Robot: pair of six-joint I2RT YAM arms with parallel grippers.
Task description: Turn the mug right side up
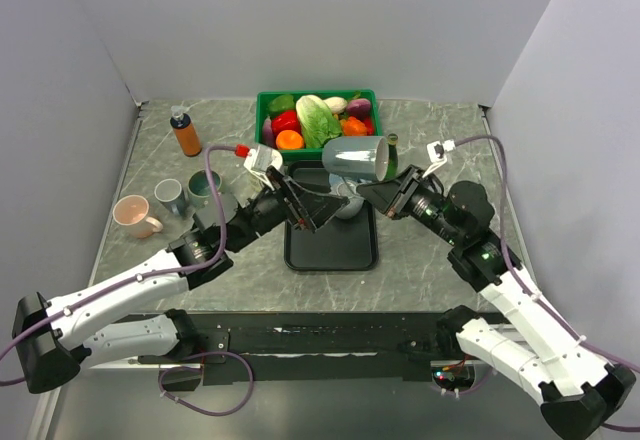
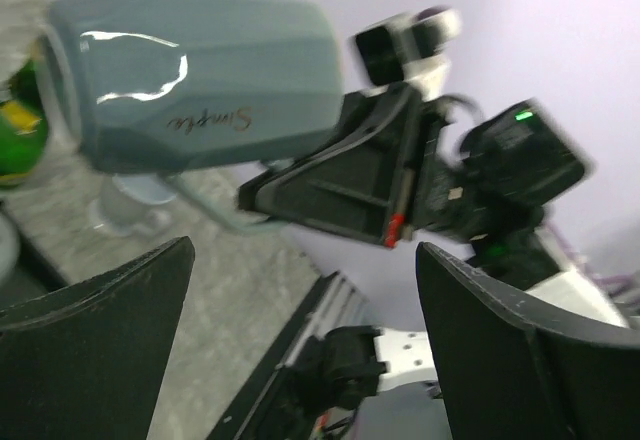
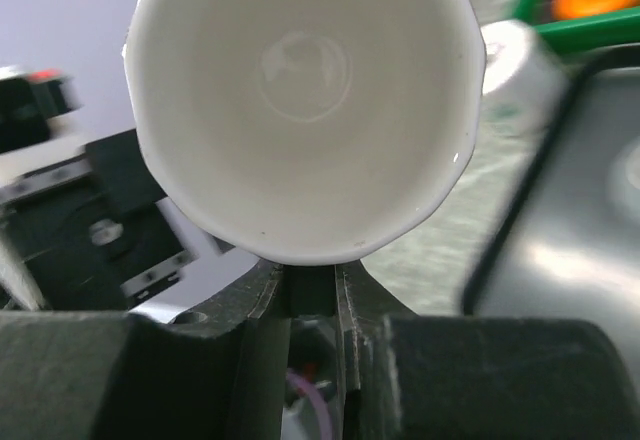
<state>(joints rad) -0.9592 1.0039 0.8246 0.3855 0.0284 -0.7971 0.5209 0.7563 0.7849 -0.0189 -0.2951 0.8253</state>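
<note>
Two arms reach in from the near edge, each with one gripper. The left gripper (image 1: 300, 203) hangs over the single black tray (image 1: 330, 250); its own wrist view shows its two dark fingers (image 2: 95, 350) spread wide with nothing between them. Just to its right, the right gripper (image 1: 385, 188) is pinched on the handle of the grey-blue mug (image 1: 352, 160), which lies on its side in the air above the tray's far end, its mouth turned towards that gripper. Only the right wrist view looks straight into the mug's glossy white inside (image 3: 305, 100), with the fingers (image 3: 260, 310) closed together on the handle at the bottom. Only the left wrist view shows the faceted outer wall and a line of script on it (image 2: 205, 120), plus a pale round object (image 2: 130, 205) below the mug, too blurred to name. The top view alone takes in the rest: well to the left of the left gripper stand three more mugs upright, one pink (image 1: 132, 215), one grey (image 1: 168, 196) and one grey-green (image 1: 205, 186). Beyond them is one orange bottle (image 1: 186, 135). Beyond both grippers sits one green basket (image 1: 262, 118) of vegetables, and one green bottle (image 1: 393, 148) shows just behind the held mug.
</note>
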